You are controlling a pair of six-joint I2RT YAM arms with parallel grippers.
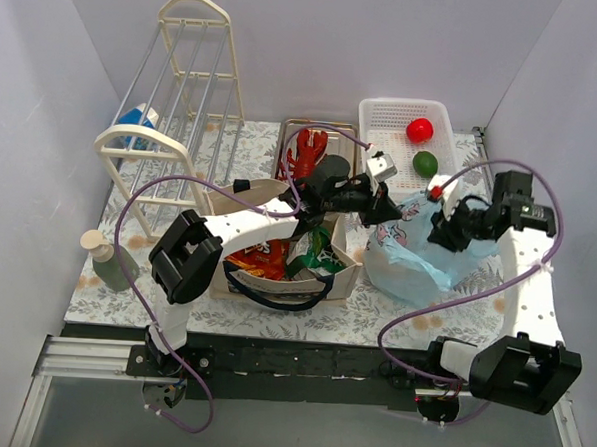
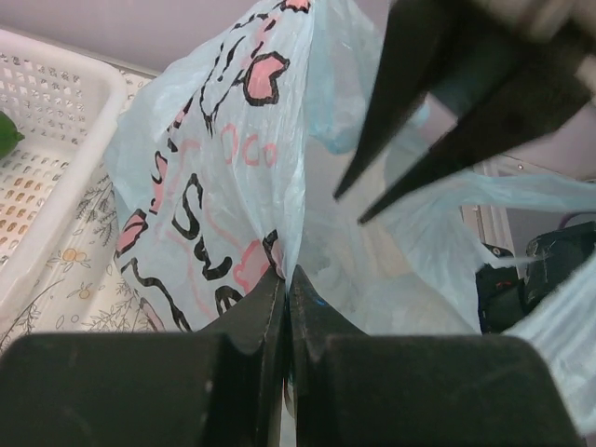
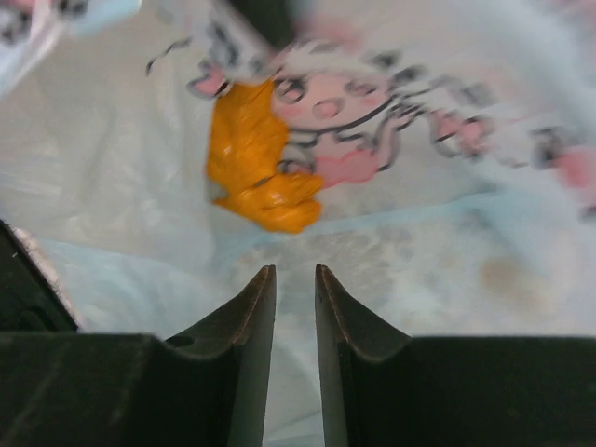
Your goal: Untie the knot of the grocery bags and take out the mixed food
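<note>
When looked at from above: blue bag [image 1: 417, 252] found near the right edge of the desk [image 1: 224, 315], just in front of the white basket [image 1: 389, 123] and beside the beige tote [image 1: 341, 276]. Met from both sides: left pincer [image 1: 384, 214] at its upper left, arm stretched across the tote; right pincer [image 1: 440, 231] at its upper right, the nearer arm. Top of the bag drawn out left to right between the two.

From the left wrist: fingers [image 2: 251, 317] pressed together, seemingly clamped on a printed fold of the bag, loose film hanging just ahead. Right pincer entering from the top right, tips a little apart.

From the right wrist: fingers [image 3: 244, 326] slightly apart, nothing between them, film straight ahead and very near. Orange patch [image 3: 256, 172] ahead and a bit left; print or food, impossible to tell. Knot not made out. Probably next: closing on the film straight ahead, then pulling toward the right edge, away from the left pincer.
</note>
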